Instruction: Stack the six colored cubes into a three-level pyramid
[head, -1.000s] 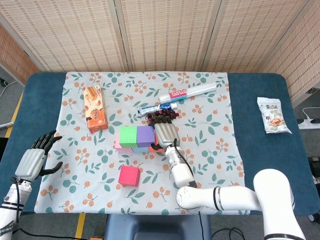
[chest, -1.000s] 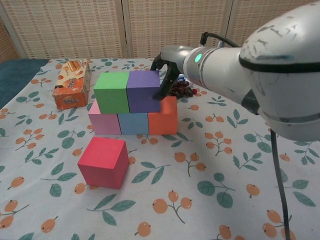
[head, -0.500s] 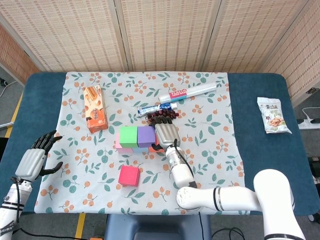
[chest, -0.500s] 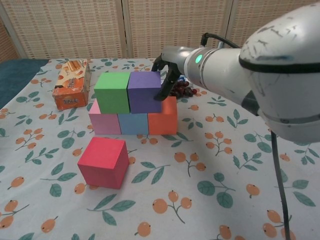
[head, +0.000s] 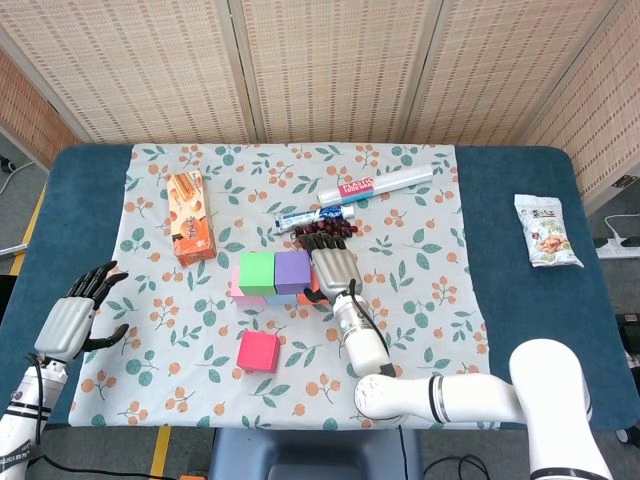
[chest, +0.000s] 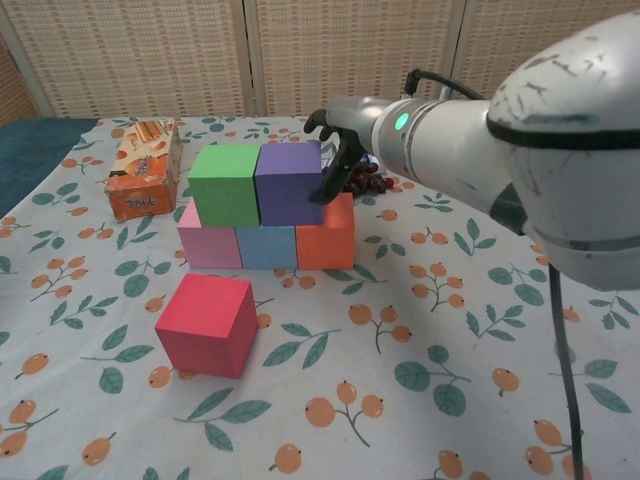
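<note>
Floral cloth (head: 420, 250); orange cube (chest: 326, 233) half behind right hand (chest: 335, 150).

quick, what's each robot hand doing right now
Left robot hand: open, holding nothing.
Right robot hand: open, fingers beside the purple foam cube.

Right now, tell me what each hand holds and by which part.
Nothing is held. The right hand has fingers beside the purple foam cube, whether touching is unclear; the left hand is open and empty.

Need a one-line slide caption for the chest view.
Right hand at the purple cube, beside the green cube, atop three base cubes; red cube waits in front.
</note>
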